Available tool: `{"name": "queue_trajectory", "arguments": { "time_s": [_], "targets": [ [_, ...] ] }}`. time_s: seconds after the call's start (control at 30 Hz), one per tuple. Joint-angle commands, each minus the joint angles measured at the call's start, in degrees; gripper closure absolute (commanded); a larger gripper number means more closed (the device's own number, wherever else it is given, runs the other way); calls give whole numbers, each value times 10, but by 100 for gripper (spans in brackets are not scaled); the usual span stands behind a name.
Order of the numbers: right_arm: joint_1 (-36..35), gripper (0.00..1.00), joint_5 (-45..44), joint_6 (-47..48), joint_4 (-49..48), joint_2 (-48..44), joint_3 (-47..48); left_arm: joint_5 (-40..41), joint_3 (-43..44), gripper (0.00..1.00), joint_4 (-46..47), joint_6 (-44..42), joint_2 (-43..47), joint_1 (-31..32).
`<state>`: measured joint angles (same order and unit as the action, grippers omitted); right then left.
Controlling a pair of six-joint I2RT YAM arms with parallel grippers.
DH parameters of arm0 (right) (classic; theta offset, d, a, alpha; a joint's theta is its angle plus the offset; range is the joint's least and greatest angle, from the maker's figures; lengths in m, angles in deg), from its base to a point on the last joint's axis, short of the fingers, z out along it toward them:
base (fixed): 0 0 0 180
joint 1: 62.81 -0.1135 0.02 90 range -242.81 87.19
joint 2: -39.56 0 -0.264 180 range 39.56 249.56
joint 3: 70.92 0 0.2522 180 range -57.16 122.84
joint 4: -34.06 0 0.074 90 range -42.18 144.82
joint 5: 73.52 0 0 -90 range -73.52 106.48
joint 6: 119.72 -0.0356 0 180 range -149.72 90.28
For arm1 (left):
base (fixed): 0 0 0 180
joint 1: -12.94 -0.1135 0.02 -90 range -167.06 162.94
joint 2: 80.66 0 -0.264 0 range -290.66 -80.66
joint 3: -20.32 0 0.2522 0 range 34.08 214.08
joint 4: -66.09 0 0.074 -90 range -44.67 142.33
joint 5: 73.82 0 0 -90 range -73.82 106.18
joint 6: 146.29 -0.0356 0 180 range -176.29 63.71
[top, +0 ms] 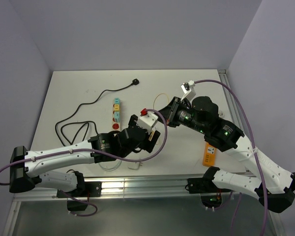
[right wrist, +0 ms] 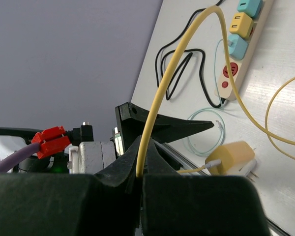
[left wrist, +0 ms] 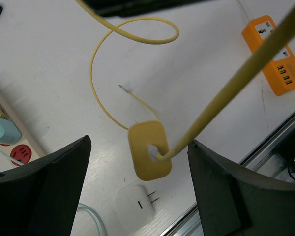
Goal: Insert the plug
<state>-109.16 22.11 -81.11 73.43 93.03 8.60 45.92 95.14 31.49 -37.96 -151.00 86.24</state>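
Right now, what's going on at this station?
The right gripper is shut on the yellow cable, which runs to the yellow charger and plugs into its face. The left gripper is open above that charger and is not gripping it. A white charger lies right beside it. The power strip is off to the left. Its red socket is free, so the charger is not yet plugged in.

Left end effector (left wrist: 139, 143) gapes wide; right end effector (right wrist: 140, 176) is pinched closed.
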Motion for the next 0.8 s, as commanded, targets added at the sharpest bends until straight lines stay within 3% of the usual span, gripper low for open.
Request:
{"name": "queue_trajectory", "arguments": {
  "time_s": [0.0,0.3,0.43,0.63,0.73,0.77],
  "targets": [
    [-3,100,2,-5,-27,-8,14,-18,-7,16,19,0,-1,-5],
    [-4,100,3,-9,-30,-7,14,-31,-22,21,28,3,1,-14],
    [-5,100,2,-12,-32,-7,13,-36,-27,31,33,3,0,-16],
    [-6,100,1,-13,-35,-9,10,-44,-32,56,37,5,-6,-18],
    [-6,100,0,-10,-35,-9,10,-54,-31,75,36,4,-4,-20],
    [-5,100,-2,-9,-35,-10,9,-58,-31,93,37,5,-2,-20]
  ]
}}
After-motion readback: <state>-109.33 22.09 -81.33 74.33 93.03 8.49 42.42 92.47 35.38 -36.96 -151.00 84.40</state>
